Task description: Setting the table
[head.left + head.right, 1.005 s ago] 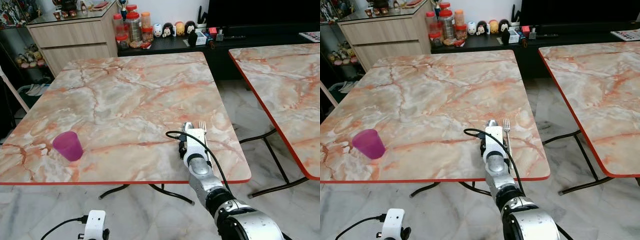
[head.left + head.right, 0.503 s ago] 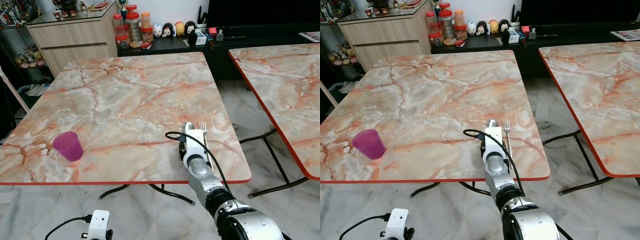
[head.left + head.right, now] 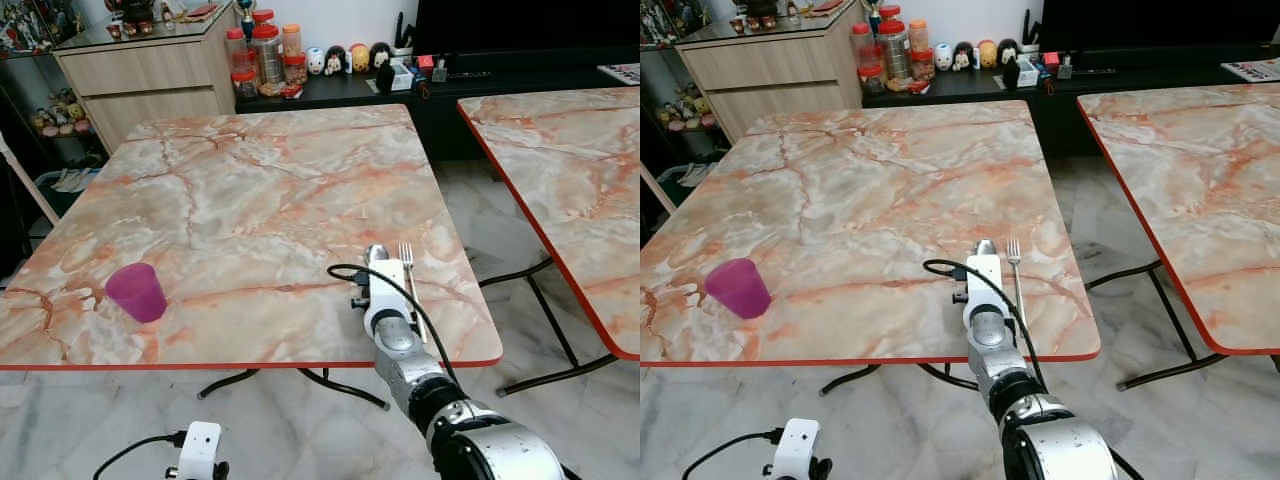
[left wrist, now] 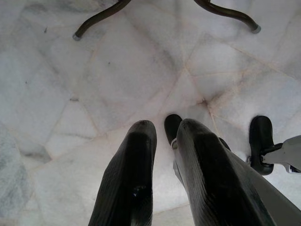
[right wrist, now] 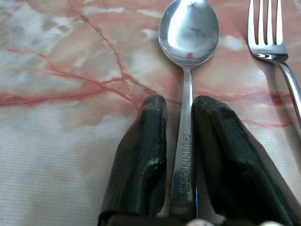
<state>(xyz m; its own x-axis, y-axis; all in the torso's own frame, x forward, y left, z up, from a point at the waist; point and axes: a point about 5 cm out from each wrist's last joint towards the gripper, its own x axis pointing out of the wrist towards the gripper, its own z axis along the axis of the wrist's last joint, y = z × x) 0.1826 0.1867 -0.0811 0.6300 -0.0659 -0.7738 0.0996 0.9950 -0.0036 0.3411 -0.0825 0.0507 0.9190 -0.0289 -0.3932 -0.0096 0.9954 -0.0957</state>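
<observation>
- Spoon (image 5: 188, 56) on table (image 3: 260, 190) near its front edge, fork (image 5: 275, 52) just beside.
- Right gripper (image 5: 181, 110): wrist view shows fingers narrowly apart, straddling spoon handle.
- Cup (image 3: 137, 291) well apart.
- Left gripper (image 4: 162, 136) above floor (image 4: 70, 70), fingers slightly parted, holding nothing.

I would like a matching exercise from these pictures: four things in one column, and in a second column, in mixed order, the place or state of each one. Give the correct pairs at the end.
Things:
1. spoon
2. fork
3. purple cup
4. left end effector

Places or states:
A. stands upright near the table's front left corner
B. hangs low over the marble floor, holding nothing
C. lies flat on the table, handle between the fingers of the right end effector
D. lies on the table just to the right of the spoon

Pairs: 1-C, 2-D, 3-A, 4-B
</observation>
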